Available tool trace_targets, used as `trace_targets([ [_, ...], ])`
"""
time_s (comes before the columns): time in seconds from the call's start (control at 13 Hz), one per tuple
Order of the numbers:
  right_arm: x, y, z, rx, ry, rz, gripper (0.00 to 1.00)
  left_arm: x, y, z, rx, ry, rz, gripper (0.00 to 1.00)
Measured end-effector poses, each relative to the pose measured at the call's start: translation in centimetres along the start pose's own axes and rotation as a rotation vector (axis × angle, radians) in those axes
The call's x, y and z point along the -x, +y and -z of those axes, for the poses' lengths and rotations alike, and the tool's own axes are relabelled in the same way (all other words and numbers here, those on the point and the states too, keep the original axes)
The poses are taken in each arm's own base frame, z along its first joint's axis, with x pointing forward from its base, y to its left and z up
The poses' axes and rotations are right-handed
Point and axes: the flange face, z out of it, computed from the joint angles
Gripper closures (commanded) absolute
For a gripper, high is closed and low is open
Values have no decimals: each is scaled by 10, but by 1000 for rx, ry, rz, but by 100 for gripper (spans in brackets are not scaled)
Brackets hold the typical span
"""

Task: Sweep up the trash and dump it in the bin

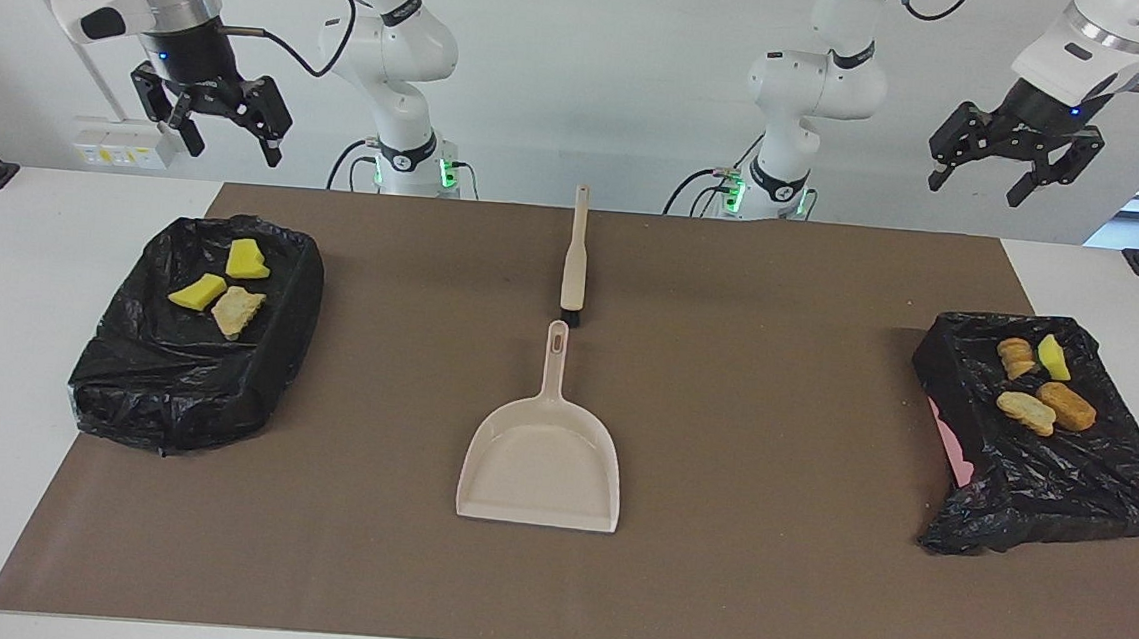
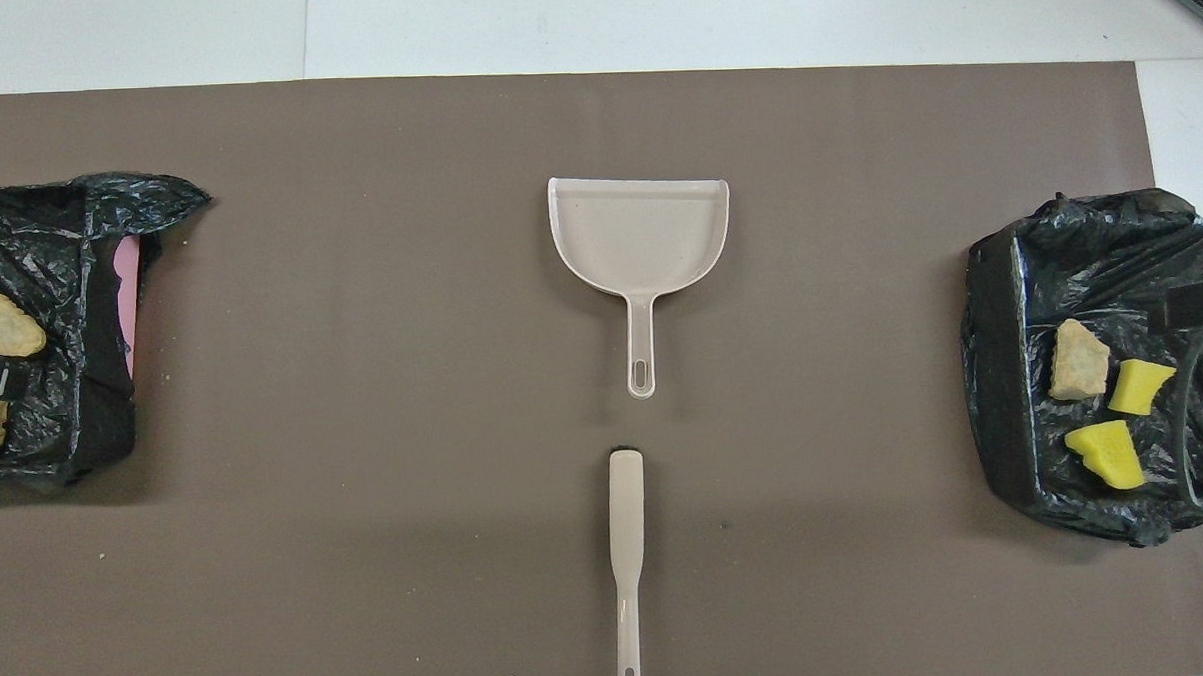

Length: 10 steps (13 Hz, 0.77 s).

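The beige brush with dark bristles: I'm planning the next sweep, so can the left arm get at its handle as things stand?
Probably yes. The beige brush lies alone on the brown mat, apart from the beige plastic dustpan; the left gripper hangs open and empty above.
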Motion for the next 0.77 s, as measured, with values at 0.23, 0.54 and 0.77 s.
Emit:
trace_targets([
  [0.23,1,1,0,0,-1,-1,0,0,0,0,0,0,0,0],
  [0.54,1,1,-2,0,-4,-1,0,1,-3,0,-1,1,8,0],
  [0.77,1,1,-2,0,-5,-1,0,2,-9,1,-6,1,24,0],
])
